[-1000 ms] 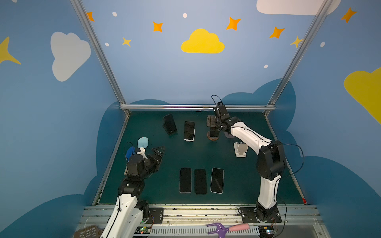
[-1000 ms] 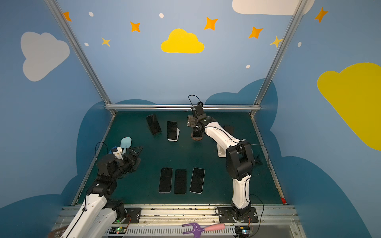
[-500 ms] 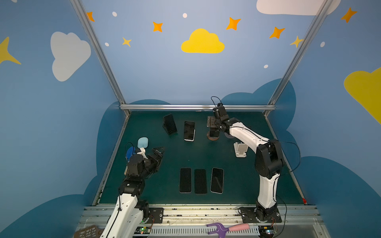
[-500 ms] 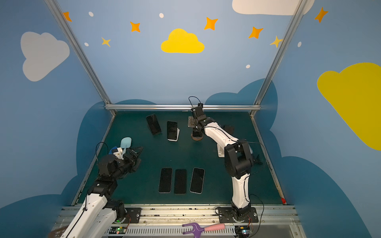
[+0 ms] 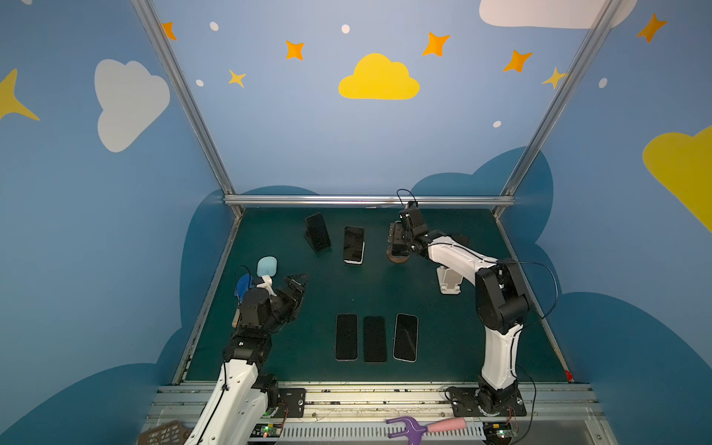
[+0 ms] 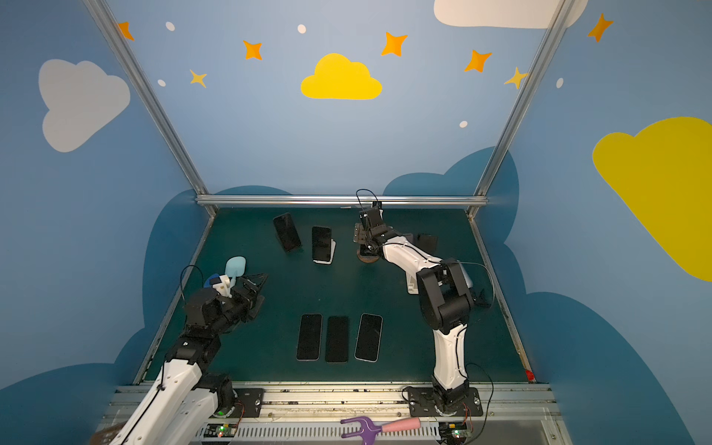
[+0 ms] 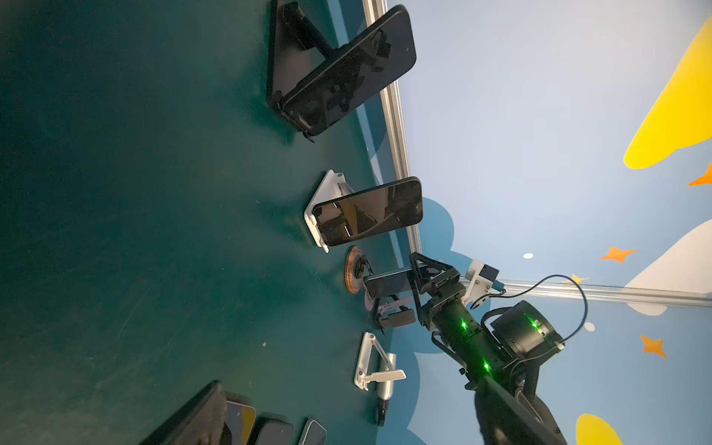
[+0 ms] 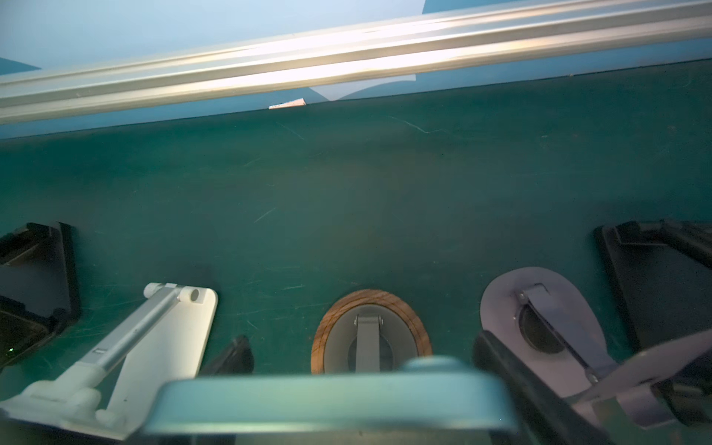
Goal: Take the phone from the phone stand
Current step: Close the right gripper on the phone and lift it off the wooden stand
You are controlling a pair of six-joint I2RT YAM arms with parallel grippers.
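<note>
Six phones were counted: three flat phones (image 5: 375, 339) in a row on the tabletop (image 5: 269, 239) and three propped phones (image 7: 370, 212). Stands numbered six: a black stand (image 7: 287, 57), a white stand (image 7: 323, 192), a wooden-based stand (image 7: 350, 269), a second white stand (image 5: 449, 283), a grey-based stand (image 8: 501, 296) and a second black stand (image 8: 647, 277). There were two grippers, the left gripper (image 5: 302, 284) and the right gripper (image 7: 414, 285), and one fork-shaped tool (image 5: 424, 427).

The phone (image 7: 389, 283), dark with a pale teal edge, stood propped on the phone stand (image 8: 370, 331), a grey arm on a round wood-rimmed base, just right of the white stand (image 7: 319, 200).
</note>
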